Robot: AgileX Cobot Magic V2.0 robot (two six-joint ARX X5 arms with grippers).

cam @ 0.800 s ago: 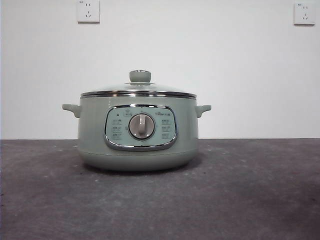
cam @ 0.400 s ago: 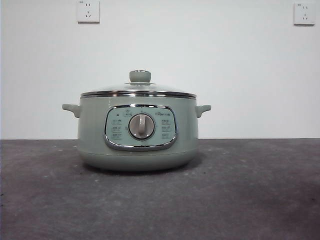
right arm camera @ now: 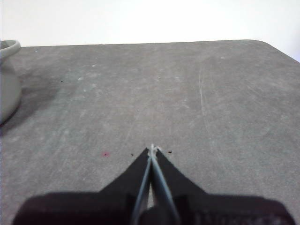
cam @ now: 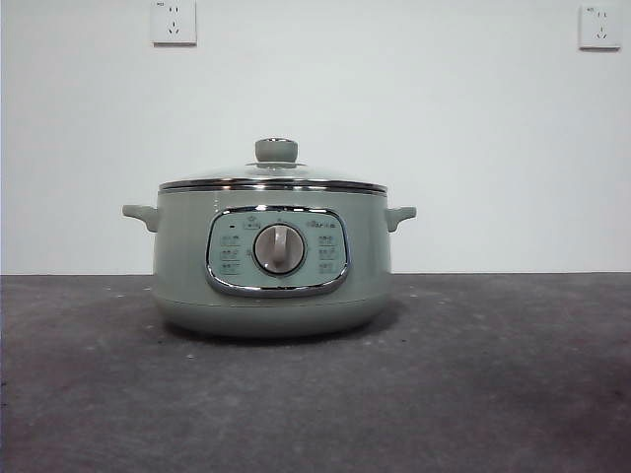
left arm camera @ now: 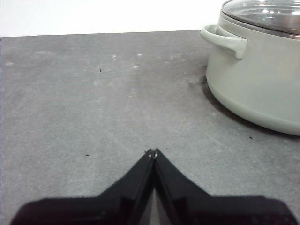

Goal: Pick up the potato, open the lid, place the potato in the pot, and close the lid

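The pale sage-green pot [cam: 271, 261] stands mid-table with its grey dial facing the front camera. The glass lid [cam: 273, 178] with a chrome rim and green knob sits closed on it. No potato shows in any view. My left gripper [left arm camera: 153, 152] is shut and empty over bare table, with the pot [left arm camera: 255, 79] and the lid [left arm camera: 265, 11] off to one side. My right gripper [right arm camera: 152, 149] is also shut and empty above the table, a sliver of the pot [right arm camera: 7, 84] at that picture's edge. Neither arm appears in the front view.
The dark grey table [cam: 473, 394] runs to a white wall with two sockets [cam: 174, 22] high up. The table's rounded far corner [right arm camera: 269, 44] shows in the right wrist view.
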